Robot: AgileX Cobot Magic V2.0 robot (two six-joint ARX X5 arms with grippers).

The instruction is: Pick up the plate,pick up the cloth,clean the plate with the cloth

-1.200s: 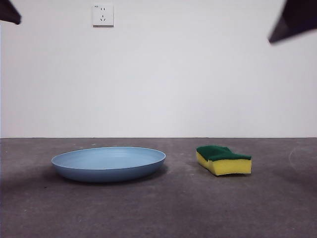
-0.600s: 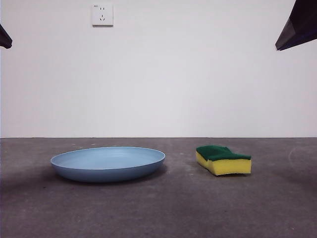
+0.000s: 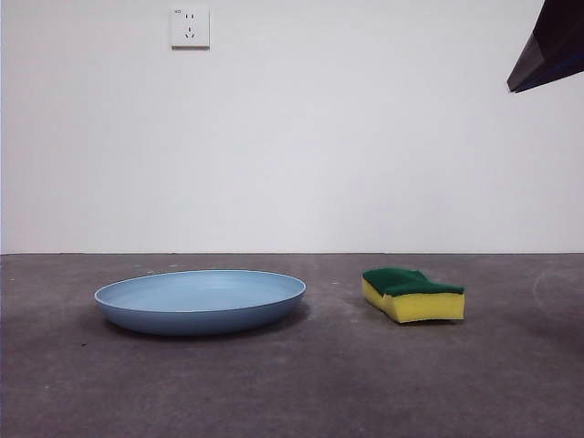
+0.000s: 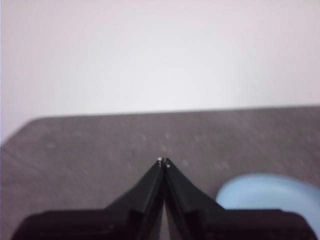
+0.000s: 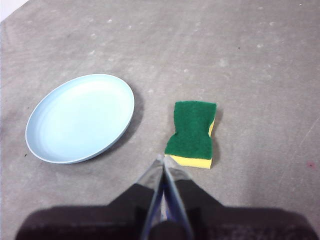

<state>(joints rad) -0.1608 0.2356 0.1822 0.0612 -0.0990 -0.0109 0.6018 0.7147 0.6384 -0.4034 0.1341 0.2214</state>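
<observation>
The plate [image 3: 200, 302] lies flat and right way up on the grey desk [image 3: 301, 383], in the middle ground and toward the side away from the cloth [image 3: 412, 294]. The cloth sits well apart from it, green face up, yellow foam below. Neither is touched; nothing of the task is done yet.

The left claw [image 4: 163, 163] hangs high with its jaws pressed together, holding nothing; the plate's rim [image 4: 265, 192] shows just beside it in its wrist view. The right claw [image 5: 163, 165] is likewise closed and empty, raised above the desk with the cloth [image 5: 192, 132] just ahead and the plate [image 5: 80, 117] off to one side. In the front view only one dark arm tip [image 3: 552, 46] shows at a top corner.

The step in hand is picking up the plate, likely the left claw's job. It should open first, then come down on the nearest rim, one jaw inside and one under the lip, since the plate is shallow and may slide on the desk. The right claw can take the cloth across its pinched waist.
</observation>
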